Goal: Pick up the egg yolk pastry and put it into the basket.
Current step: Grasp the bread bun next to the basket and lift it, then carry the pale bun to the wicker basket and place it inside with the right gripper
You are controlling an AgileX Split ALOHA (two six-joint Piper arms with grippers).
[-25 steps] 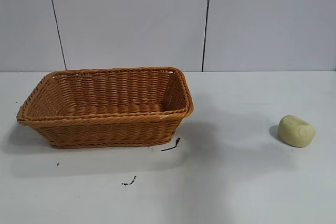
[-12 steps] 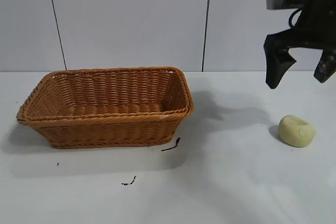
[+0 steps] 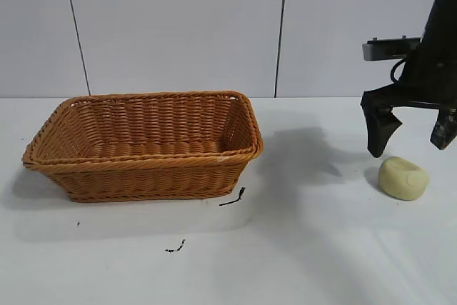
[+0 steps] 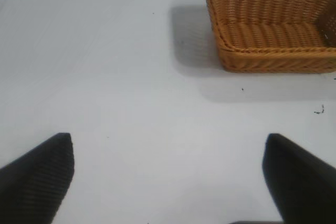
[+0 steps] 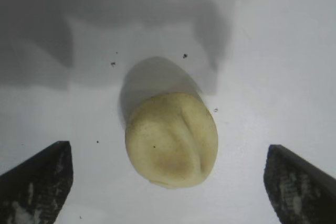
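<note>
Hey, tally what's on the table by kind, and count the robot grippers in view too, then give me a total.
Egg yolk pastry: 1
Basket: 1
Grippers: 2, the right gripper above the pastry with jaws wide apart, the left gripper over bare table, jaws open
Total: 4

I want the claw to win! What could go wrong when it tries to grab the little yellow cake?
The right gripper hangs open just above the egg yolk pastry. The pastry is rounded, so it might squirt out sideways when squeezed. It looks soft, so a hard squeeze might dent it. The basket stands far across the table, so a loose grip could drop it.
</note>
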